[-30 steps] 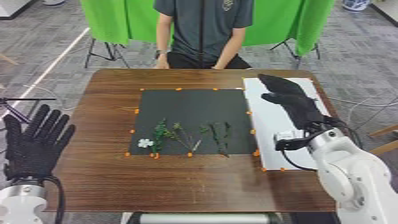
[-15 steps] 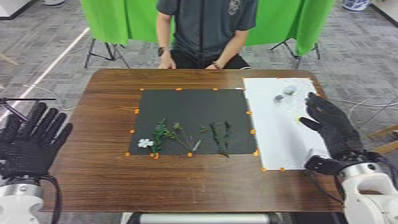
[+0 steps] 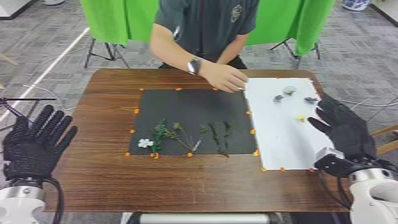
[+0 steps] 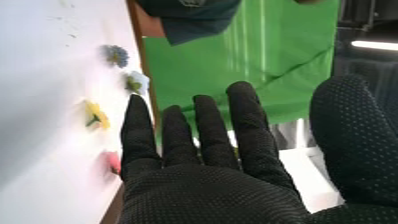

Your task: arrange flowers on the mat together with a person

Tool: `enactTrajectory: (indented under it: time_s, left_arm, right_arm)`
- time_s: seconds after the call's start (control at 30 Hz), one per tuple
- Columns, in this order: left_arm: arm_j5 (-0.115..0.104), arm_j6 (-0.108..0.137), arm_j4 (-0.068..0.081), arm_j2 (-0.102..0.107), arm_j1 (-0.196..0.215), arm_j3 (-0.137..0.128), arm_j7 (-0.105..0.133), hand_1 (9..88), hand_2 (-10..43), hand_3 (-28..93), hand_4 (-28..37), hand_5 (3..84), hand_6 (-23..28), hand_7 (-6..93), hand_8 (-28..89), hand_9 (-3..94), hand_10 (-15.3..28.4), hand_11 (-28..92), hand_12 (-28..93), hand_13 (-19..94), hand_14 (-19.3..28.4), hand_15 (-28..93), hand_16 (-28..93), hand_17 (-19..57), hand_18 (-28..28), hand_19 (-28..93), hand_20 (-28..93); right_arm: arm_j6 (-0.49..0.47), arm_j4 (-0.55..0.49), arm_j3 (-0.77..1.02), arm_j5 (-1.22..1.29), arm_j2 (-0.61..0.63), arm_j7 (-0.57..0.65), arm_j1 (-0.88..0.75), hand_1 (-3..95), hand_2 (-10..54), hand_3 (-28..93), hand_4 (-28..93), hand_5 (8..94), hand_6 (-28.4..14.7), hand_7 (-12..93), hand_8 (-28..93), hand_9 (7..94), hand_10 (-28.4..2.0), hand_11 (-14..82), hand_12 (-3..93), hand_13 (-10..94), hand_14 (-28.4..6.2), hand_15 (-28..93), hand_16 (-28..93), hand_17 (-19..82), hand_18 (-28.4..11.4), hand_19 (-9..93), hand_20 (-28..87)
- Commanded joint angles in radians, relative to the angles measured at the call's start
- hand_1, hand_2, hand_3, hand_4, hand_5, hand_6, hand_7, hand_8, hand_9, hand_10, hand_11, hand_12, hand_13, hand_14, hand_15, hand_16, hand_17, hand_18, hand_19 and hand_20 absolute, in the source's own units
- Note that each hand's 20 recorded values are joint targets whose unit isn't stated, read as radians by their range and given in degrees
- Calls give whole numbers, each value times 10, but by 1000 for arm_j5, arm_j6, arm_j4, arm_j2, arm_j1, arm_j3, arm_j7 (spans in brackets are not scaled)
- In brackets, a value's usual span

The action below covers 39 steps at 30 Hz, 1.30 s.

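Since the earlier frame, the right hand has moved well to its right, uncovering a grey-blue flower beside its fingertips. The person's hand has moved from the far edge to above the far right corner of the dark mat; whether it holds anything cannot be told.

Right hand state: released, fingers extended, thumb apart, nothing grasped. Left hand state: released, fingers spread, beside the left edge of the surface.

Surroundings, relative to the right hand:
- Green backdrop: well beyond the hand.
- Surface: under and left of the hand.
- Dark mat: left of the hand, past the white sheet. The person's forearm crosses the far edge of the surface.
- Green stems: well to the left, on the near part of the mat, with a white bloom beside them.
- White flower and small grey flower: beyond and left of the fingertips, on the sheet.
- Yellow flower: left of the thumb, near it.
- Red item: near the hand, partly hidden.
- Shirt emblem: too small to read.
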Motion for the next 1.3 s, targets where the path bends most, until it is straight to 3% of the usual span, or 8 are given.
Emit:
enactTrajectory:
  time_s: [0.03, 0.33, 0.43, 0.77, 0.87, 1.0, 1.03, 1.3]
  left_arm:
    - [-4, -1, -3, -6, 1, 8, -6, 251, 179, 671, -283, 426, 66, 55, -77, 361, 128, 109, 75, 264, 107, 118, -35, -30, 110, 212, 115]
    - [-12, 4, -2, -15, 3, 14, -12, 251, 178, 677, -283, 428, 67, 55, -79, 364, 129, 111, 73, 265, 107, 123, -38, -30, 110, 215, 115]
    - [-15, 32, -21, -2, 9, 7, -11, 254, 178, 675, -283, 428, 67, 55, -79, 365, 129, 112, 73, 266, 108, 124, -39, -30, 110, 216, 115]
    - [-30, 22, -11, 9, -9, 16, 4, 257, 175, 681, -283, 435, 70, 58, -80, 371, 132, 118, 72, 270, 111, 134, -42, -31, 111, 226, 116]
    - [-33, -9, -12, 0, 9, 14, 13, 256, 175, 682, -283, 435, 70, 59, -79, 371, 132, 118, 72, 270, 111, 135, -43, -31, 111, 227, 115]
    - [-66, 34, -16, -9, -4, 22, 7, 254, 174, 685, -283, 435, 70, 58, -79, 371, 132, 118, 72, 269, 111, 134, -44, -32, 112, 228, 115]
    - [-58, 51, -22, -5, -7, 21, 11, 254, 174, 685, -283, 435, 70, 59, -79, 371, 132, 118, 72, 269, 111, 134, -44, -32, 112, 228, 115]
    - [-51, 34, -18, -5, -7, 26, 12, 255, 173, 686, -283, 439, 71, 61, -79, 371, 133, 122, 73, 262, 110, 133, -44, -33, 110, 230, 114]
  right_arm:
    - [77, -8, -95, 19, 38, -10, 10, 202, 95, 808, -272, 346, -41, 144, -120, 273, -116, 72, 63, 167, -98, 118, -11, 33, -134, 357, 47]
    - [125, 13, -169, 32, 112, -43, 80, 204, 88, 809, -271, 339, -37, 141, -117, 277, -114, 73, 64, 175, -101, 115, -2, 32, -139, 359, 52]
    - [101, 3, -158, 10, 116, -39, 76, 188, 80, 792, -279, 316, -36, 140, -116, 274, -113, 71, 66, 177, -102, 114, 4, 32, -142, 359, 54]
    - [132, -3, -200, -60, 114, -77, 89, 242, 9, 819, -261, 366, -34, 164, -126, 295, -110, 80, 71, 200, -96, 108, 17, 45, -142, 362, 59]
    - [139, 14, -232, -63, 130, -46, 120, 243, 8, 820, -261, 365, -33, 167, -129, 296, -110, 81, 70, 202, -95, 109, 20, 46, -142, 363, 60]
    - [90, -21, -148, -65, 86, -54, 35, 250, 1, 821, -260, 361, -36, 166, -130, 294, -111, 82, 71, 201, -95, 109, 22, 44, -142, 364, 61]
    - [87, -30, -133, -76, 82, -50, 21, 253, 2, 818, -261, 360, -37, 166, -129, 292, -118, 82, 71, 201, -95, 108, 22, 44, -143, 364, 61]
    - [119, -34, -118, -85, 108, -37, 11, 280, 8, 827, -268, 356, -44, 172, -130, 289, -136, 88, 75, 206, -86, 121, 20, 51, -134, 375, 58]
